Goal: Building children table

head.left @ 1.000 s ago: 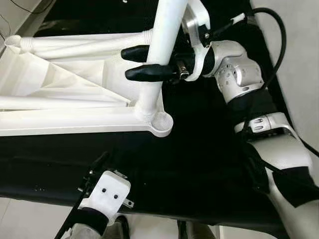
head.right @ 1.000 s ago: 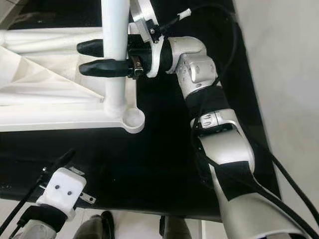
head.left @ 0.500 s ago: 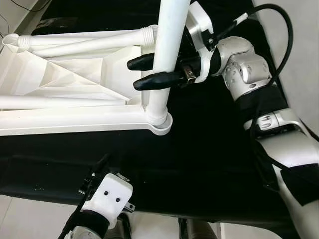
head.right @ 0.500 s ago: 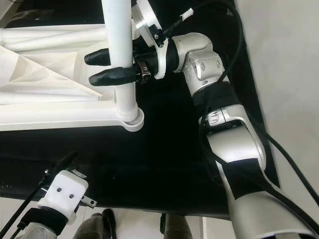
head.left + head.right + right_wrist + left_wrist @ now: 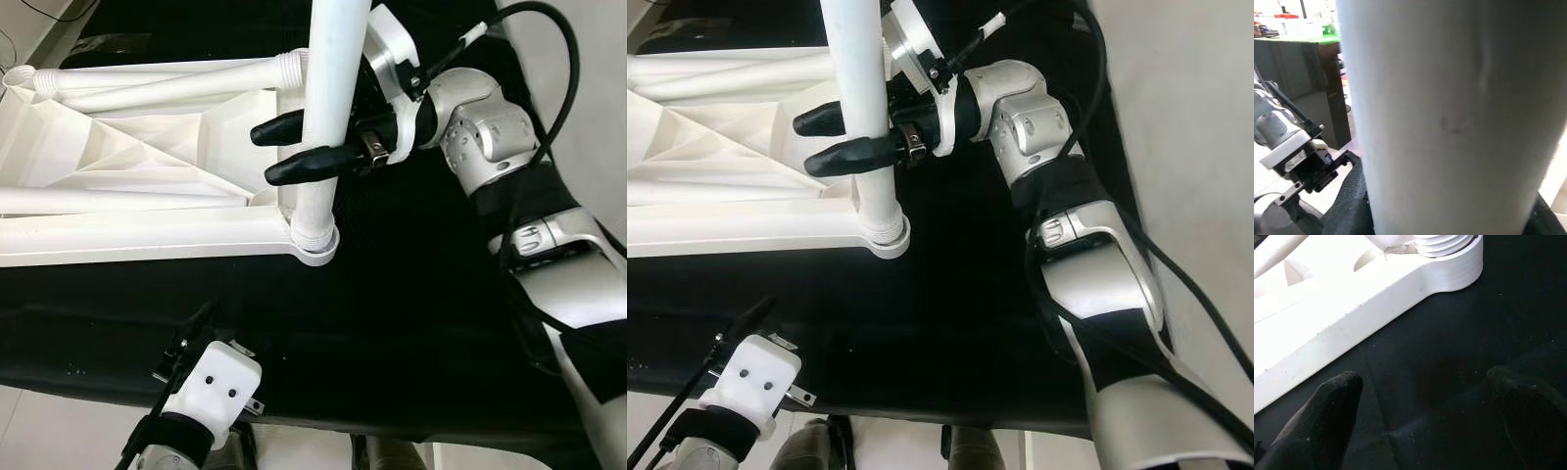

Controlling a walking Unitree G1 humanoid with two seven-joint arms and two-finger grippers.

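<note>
At frame's top, leg (image 5: 328, 108) cut off; right claw (image 5: 294, 149) pinching it.

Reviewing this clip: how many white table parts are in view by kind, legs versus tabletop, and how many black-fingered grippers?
White plastic table legs: 4: upright one in the corner socket, three lying on the tabletop
White upturned plastic tabletop: 1
Black-fingered grippers: 2: right gripper, left gripper
Total: 7
</note>
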